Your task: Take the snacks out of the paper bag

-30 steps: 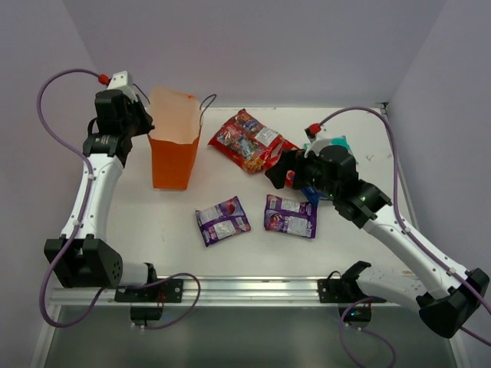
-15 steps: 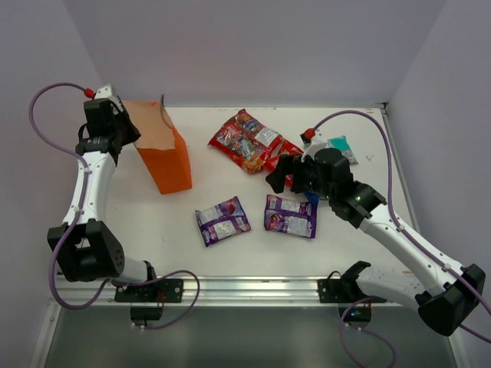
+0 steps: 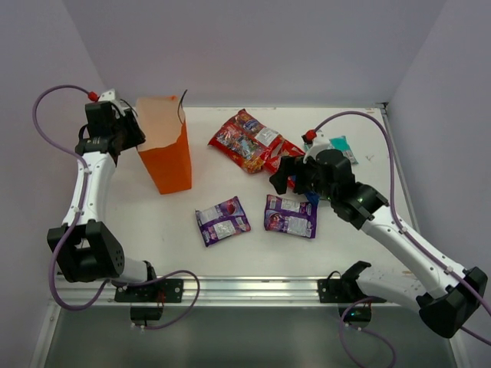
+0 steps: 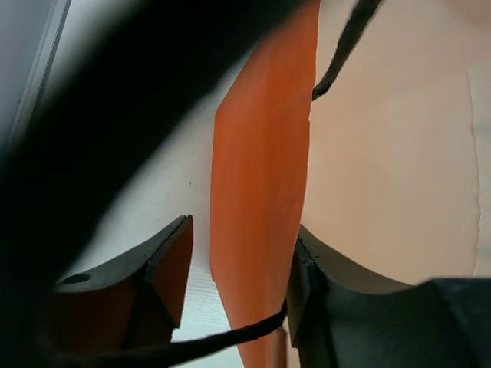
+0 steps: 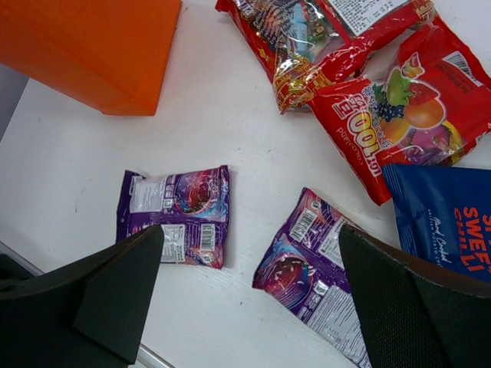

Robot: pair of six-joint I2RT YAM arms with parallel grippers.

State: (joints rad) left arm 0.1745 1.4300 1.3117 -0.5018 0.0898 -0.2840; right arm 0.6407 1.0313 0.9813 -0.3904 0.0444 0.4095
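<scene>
- Left gripper (image 4: 238, 287) letting go of the bag (image 3: 170, 157) wall near the rim; right gripper (image 5: 252, 238) wide open, empty, over the packets (image 3: 247, 142).
- Bag stands on the counter (image 3: 153, 222), far left.
- Packets lie on the counter: red, purple (image 3: 222, 220), blue (image 5: 449, 215), teal (image 3: 341, 146).
- Likely the closing step; next, check the bag is empty.

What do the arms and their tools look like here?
Left arm and right arm: white links, black joints and bases. A purple cable loops along each, ending at a red connector near the wrist. Left tool and right tool have black wedge-shaped fingers.
</scene>
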